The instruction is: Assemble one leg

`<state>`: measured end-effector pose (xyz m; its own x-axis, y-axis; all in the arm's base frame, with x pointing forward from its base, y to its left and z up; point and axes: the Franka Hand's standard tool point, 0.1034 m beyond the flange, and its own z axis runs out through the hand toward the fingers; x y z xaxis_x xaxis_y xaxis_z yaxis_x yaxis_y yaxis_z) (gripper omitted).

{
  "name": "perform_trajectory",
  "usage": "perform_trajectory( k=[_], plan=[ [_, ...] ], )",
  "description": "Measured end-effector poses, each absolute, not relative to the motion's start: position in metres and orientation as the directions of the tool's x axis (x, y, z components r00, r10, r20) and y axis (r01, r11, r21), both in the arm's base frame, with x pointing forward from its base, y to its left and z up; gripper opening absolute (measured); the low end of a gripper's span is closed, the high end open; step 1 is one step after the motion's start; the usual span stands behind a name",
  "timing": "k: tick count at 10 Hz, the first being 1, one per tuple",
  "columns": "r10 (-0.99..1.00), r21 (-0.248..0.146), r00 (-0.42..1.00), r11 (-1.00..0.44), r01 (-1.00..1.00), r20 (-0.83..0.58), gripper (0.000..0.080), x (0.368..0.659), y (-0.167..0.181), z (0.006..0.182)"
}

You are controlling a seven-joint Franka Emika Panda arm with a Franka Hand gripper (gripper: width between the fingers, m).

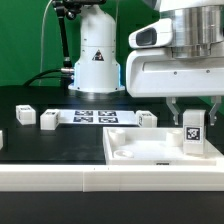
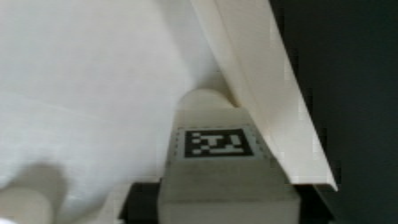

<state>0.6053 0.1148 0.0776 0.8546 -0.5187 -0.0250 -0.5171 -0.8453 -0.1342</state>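
**Leg** (image 1: 192,130): short white post, upright, tag facing the camera. It stands on the square piece (image 1: 150,152), toward the exterior view's right and on the near side. The wrist view shows the tagged face of the leg (image 2: 217,143) against the white face of the square piece (image 2: 89,80). Whether its foot sits in a corner recess cannot be told.

**Hand** (image 1: 193,118): hangs directly above the leg. The fingers are closed, one on each side of the post. It is pinching the leg.

**Square piece**: large, flat and white, lying near the desk's front edge. Three recesses show, at both left corners and the far right one.

**Loose posts** (image 1: 48,120): several small white posts lie on the desk (image 1: 60,145). Two are far left and one is just behind the square piece.

**Marker board** (image 1: 95,117): flat on the desk, far centre, well apart from the work.

**Step in hand (judged)**: fitting this one leg to the square piece, with the hand lined up over it.

**Next move (judged)**: stay closed squarely on the two side faces and keep the post vertical. If it has to be driven home, it must be centred on its seat first. A tilted grip would likely cock or topple it.
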Motion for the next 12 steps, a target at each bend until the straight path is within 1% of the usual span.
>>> perform_trajectory(
  k=[1,2,4,7,8,9,10,11,12],
  plan=[
    [-0.604,-0.137,0.796,-0.786,-0.603,-0.037,0.0291,0.6055,0.1149,0.0773],
    [-0.694,-0.132,0.718,-0.708,-0.694,-0.053,0.0291,0.6053,0.1153,0.0772],
    [-0.840,-0.103,0.537,-0.529,-0.843,-0.080,0.0291,0.6038,0.1189,0.0770],
    [-0.901,-0.098,0.420,-0.410,-0.907,-0.109,0.0293,0.6043,0.1183,0.0770],
    [-0.889,-0.101,0.445,-0.435,-0.895,-0.107,0.0293,0.6043,0.1184,0.0769],
    [-0.868,-0.106,0.486,-0.476,-0.873,-0.101,0.0462,0.6045,0.1179,0.0770],
    [-0.840,-0.114,0.534,-0.524,-0.844,-0.094,0.0604,0.6052,0.1166,0.0772],
    [-0.774,-0.123,0.629,-0.619,-0.776,-0.077,0.0635,0.6060,0.1152,0.0777],
    [-0.680,-0.133,0.731,-0.720,-0.681,-0.058,0.0635,0.6071,0.1134,0.0780]
  ],
)
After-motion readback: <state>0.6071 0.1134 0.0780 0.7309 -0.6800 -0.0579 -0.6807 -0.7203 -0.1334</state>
